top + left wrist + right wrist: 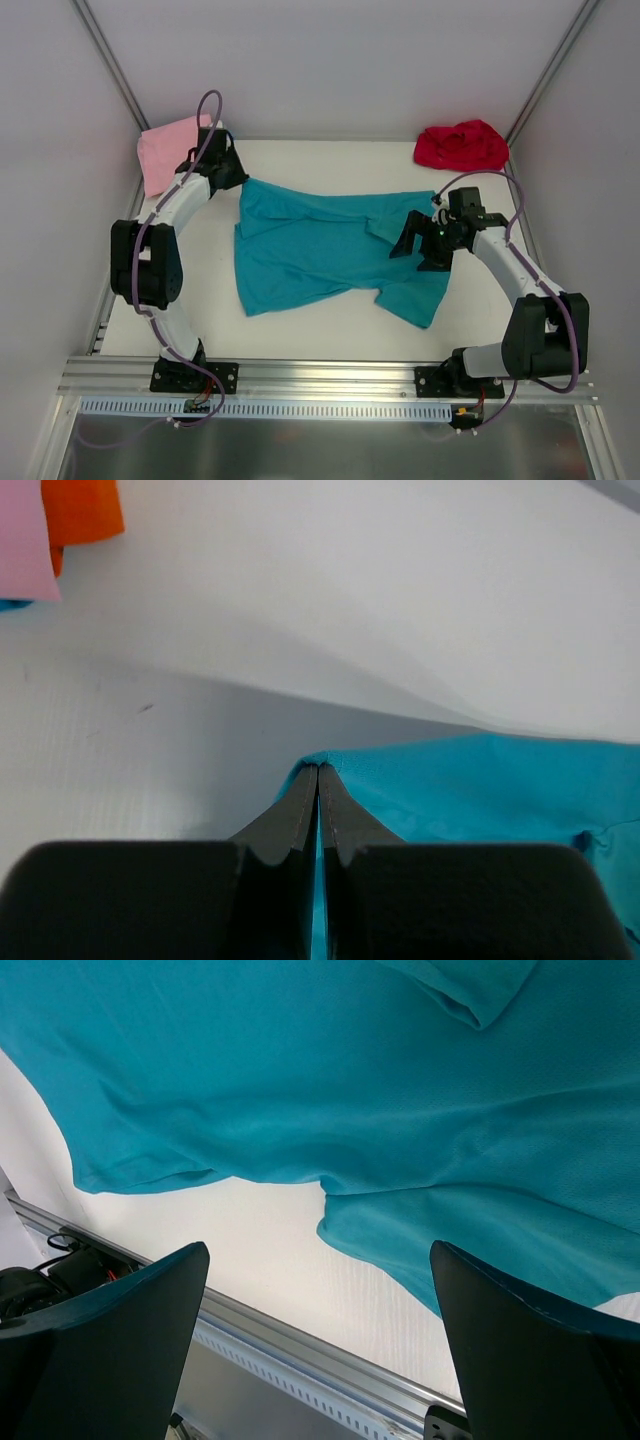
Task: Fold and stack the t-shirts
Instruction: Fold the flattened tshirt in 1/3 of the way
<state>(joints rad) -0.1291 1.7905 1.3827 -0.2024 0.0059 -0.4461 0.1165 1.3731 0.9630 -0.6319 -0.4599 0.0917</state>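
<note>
Top external view shows the left arm (150,260) stretched toward the worktop's (330,340) far-left corner, the left gripper (232,175) pinching a corner of the teal t-shirt (320,255) spread mid-worktop. The right arm (520,275) bends inward, the right gripper (408,240) spread wide over the shirt's right side.

Wht/blk arms (186,200), purple cables (209,92)

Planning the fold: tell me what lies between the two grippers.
The teal t-shirt fills it, from left gripper to right gripper; the top view shows it.
</note>
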